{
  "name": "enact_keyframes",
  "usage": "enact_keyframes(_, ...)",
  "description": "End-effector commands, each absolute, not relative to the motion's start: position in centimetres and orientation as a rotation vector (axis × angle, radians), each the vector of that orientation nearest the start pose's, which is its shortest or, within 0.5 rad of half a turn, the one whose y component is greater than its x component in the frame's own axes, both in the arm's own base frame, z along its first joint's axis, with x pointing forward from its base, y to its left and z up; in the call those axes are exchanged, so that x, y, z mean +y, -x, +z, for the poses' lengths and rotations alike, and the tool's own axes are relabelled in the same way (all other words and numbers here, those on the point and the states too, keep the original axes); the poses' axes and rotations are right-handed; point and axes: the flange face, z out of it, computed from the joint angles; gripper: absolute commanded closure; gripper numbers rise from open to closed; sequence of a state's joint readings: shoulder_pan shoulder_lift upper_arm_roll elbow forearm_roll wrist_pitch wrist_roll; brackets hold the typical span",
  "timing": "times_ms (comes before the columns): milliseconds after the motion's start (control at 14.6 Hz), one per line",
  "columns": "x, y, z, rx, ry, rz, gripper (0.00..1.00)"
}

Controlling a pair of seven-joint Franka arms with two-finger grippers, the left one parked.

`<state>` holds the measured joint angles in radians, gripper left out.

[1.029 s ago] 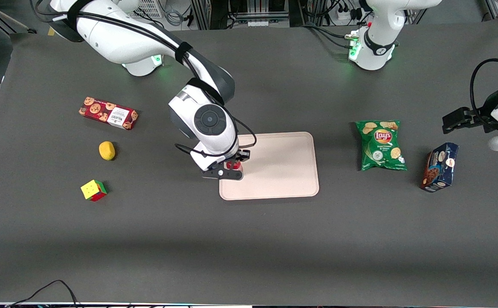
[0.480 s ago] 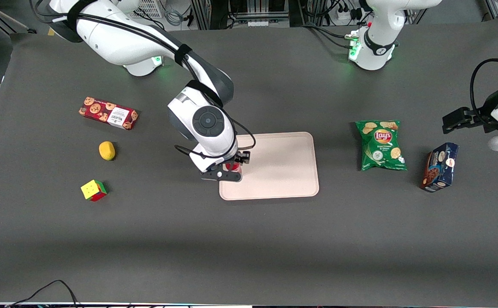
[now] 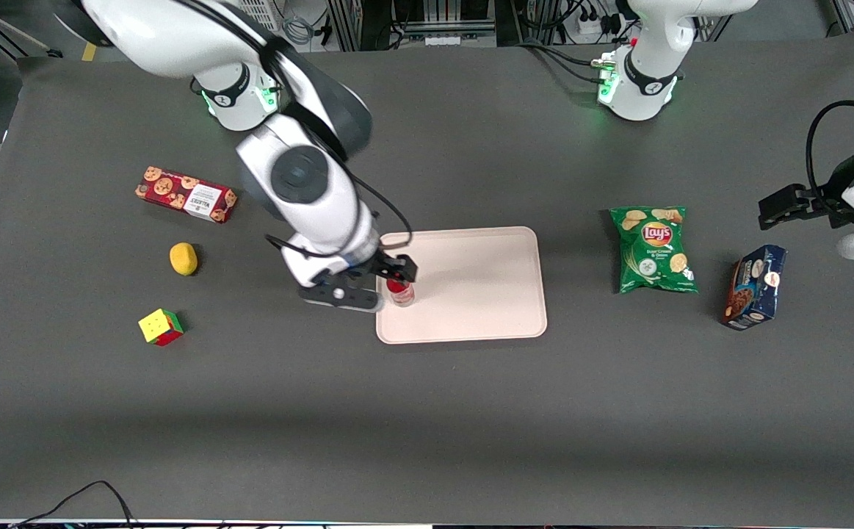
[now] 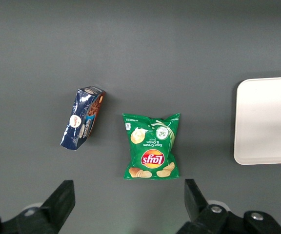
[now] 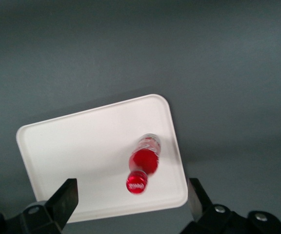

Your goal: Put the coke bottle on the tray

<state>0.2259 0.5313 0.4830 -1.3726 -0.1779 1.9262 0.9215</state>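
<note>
Coke bottle (image 5: 144,165) stands upright on the tray (image 5: 82,151), near the tray's edge toward my working arm's end of the worktop (image 3: 427,411), so I judge the placing itself is done and only pulling my arm away is left. My hand (image 5: 130,207) hangs above the bottle with the fingers (image 5: 62,200) spread wide, and it grips nothing. The worktop is a dark grey mat, and at its edge farthest from the front camera I see metal racks with cables (image 3: 427,22).

The dark grey table (image 3: 427,411) carries the tray (image 3: 485,294), snacks, a cube; jaws above it spread.
</note>
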Motion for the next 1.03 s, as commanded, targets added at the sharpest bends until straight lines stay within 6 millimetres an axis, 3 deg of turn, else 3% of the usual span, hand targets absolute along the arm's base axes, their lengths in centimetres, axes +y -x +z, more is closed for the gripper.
enact_keyframes(0,31.6,-58.1,53.4,0.225,3.004,-0.006,0.00)
enact_keyframes(206,23.8,-57.5,58.5,0.095,3.071,-0.062,0.00)
enact_keyframes(412,14.9,-56.1,60.9,0.100,3.040,-0.054,0.00)
enact_keyframes(618,10.1,-55.2,62.0,0.159,3.063,-0.035,0.00)
enact_keyframes(824,5.4,-55.7,62.1,0.093,3.074,-0.048,0.00)
enact_keyframes(961,4.6,-55.8,62.2,0.100,3.076,-0.052,0.00)
